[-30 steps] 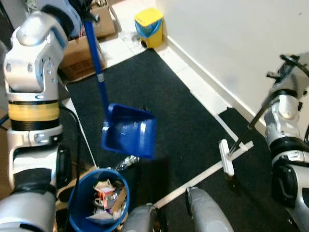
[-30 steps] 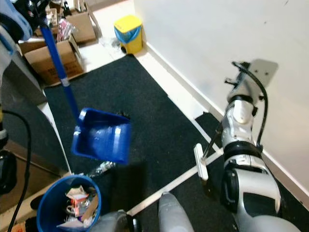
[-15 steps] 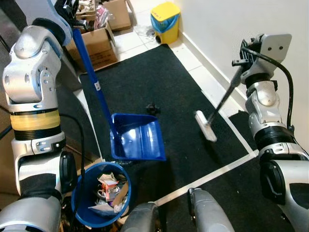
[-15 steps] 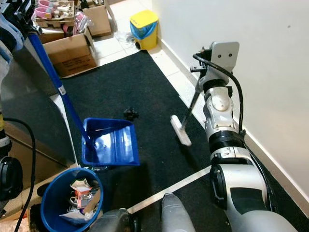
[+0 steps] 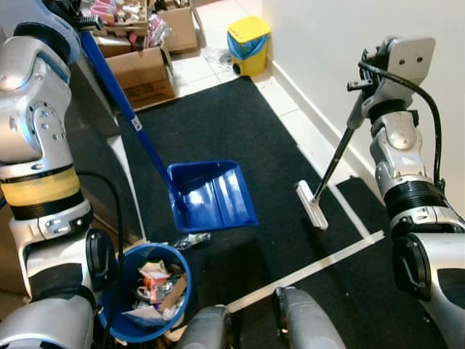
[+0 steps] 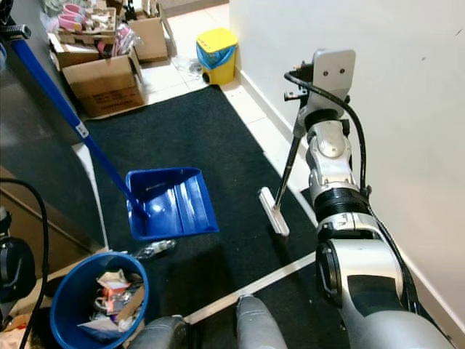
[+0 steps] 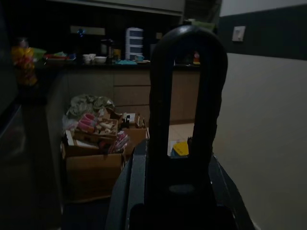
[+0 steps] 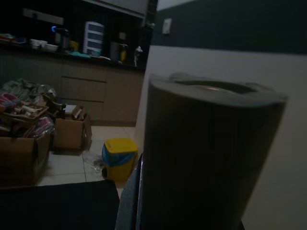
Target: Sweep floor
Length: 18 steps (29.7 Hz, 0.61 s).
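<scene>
The long blue plastic dustpan handle (image 5: pixel 123 113) runs off the top edge, its gripped upper end unseen.

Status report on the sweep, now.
Left gripper holds the blue dustpan by its long handle, pan low over the black mat. Right gripper holds the broom, head on the mat. Blue bucket nearby.

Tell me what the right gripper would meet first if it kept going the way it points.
Likely the wall; the grey broom handle top blocks much of that line, so depth is unclear.
</scene>
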### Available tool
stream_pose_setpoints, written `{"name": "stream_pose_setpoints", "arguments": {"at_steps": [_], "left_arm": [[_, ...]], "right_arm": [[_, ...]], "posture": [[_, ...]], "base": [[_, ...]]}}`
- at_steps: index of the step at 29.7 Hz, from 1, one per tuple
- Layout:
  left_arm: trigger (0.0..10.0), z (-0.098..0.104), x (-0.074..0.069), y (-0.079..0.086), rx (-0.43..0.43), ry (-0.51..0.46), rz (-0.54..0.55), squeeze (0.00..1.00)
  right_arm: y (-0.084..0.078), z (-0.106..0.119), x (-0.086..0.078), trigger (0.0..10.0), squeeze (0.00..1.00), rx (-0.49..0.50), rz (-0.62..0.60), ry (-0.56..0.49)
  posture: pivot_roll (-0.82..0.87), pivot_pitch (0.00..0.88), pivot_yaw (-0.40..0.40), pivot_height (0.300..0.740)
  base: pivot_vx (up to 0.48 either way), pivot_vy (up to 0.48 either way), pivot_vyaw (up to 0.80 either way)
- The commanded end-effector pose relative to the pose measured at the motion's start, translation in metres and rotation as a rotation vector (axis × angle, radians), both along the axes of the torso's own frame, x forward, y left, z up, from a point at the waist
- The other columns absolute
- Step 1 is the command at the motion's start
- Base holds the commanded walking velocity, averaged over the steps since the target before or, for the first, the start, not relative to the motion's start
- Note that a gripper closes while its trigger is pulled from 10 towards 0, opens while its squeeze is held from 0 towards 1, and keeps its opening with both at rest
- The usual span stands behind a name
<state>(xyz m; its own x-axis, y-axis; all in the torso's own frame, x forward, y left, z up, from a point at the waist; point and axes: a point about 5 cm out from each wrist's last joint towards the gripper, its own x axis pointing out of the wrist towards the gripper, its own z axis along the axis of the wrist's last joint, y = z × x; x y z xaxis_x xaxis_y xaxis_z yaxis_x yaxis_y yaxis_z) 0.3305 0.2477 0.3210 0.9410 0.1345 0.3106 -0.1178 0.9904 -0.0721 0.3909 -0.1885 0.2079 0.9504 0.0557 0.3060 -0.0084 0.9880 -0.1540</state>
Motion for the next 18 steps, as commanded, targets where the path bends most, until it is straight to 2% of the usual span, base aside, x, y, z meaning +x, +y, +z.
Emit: {"name": "stream_pose_setpoints", "arguments": {"at_steps": [1,3,6,10,16,18], "left_arm": [[10.0,0.006,-0.006,0.0,-0.011,-0.06,0.012,0.0],[10.0,0.007,-0.01,0.008,-0.03,-0.072,0.065,0.0],[10.0,0.007,-0.01,0.009,-0.027,-0.073,0.072,0.0],[10.0,0.006,-0.011,0.01,0.022,-0.054,0.072,0.0],[10.0,0.005,-0.011,0.011,0.058,-0.053,0.077,0.0],[10.0,0.005,-0.009,0.011,0.056,-0.052,0.08,0.0]], "right_arm": [[0.006,0.01,0.003,10.0,0.0,-0.013,0.026,-0.021],[0.015,0.014,0.007,10.0,0.0,-0.017,0.061,-0.015],[0.017,0.015,0.008,10.0,0.0,-0.018,0.067,-0.014],[0.024,0.016,0.009,10.0,0.0,-0.016,0.09,-0.011],[0.024,0.013,0.009,10.0,0.0,-0.007,0.088,-0.004],[0.022,0.011,0.008,10.0,0.0,0.0,0.08,-0.003]], "posture": [[0.04,0.0,-0.06,0.74],[0.05,0.0,-0.077,0.74],[0.05,0.0,-0.082,0.74],[0.06,0.0,-0.079,0.74],[0.06,0.0,-0.064,0.74],[0.06,0.0,-0.055,0.74]], "base": [[0.0,0.0,0.0],[0.0,0.0,0.0],[0.0,0.0,0.0],[0.0,0.0,0.0],[0.0,0.0,0.0],[0.326,0.0,0.0]]}}
